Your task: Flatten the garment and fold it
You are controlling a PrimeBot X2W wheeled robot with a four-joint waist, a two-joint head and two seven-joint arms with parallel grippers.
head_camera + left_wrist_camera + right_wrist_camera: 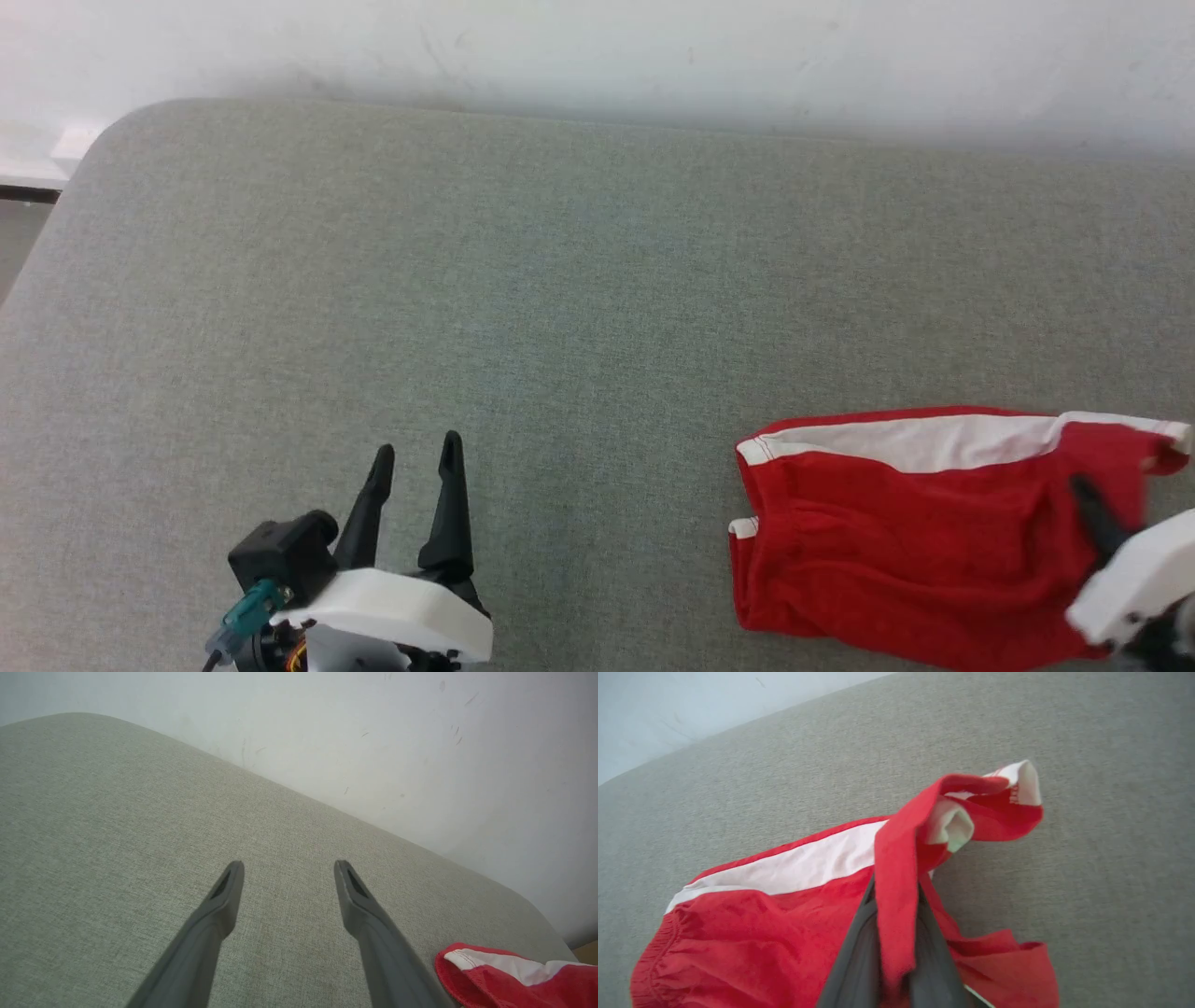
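The garment [915, 541], bright red shorts with a white side stripe and a gathered waistband, lies at the lower right of the grey padded table [560, 280]. My right gripper [1088, 495] is shut on the garment, a red hem fold pinched between its dark fingers [852, 956] and lifted off the rest of the garment [752, 938]. My left gripper [415, 459] is at the lower left, open over bare fabric, well to the left of the shorts. In the left wrist view its fingers [219, 905] spread wide, and a corner of the garment [504, 975] shows at lower right.
A pale wall [597, 56] runs along the table's far edge. The table's rounded far-left corner [121, 131] drops off to a floor strip. Wide bare grey surface lies between the two grippers and beyond them.
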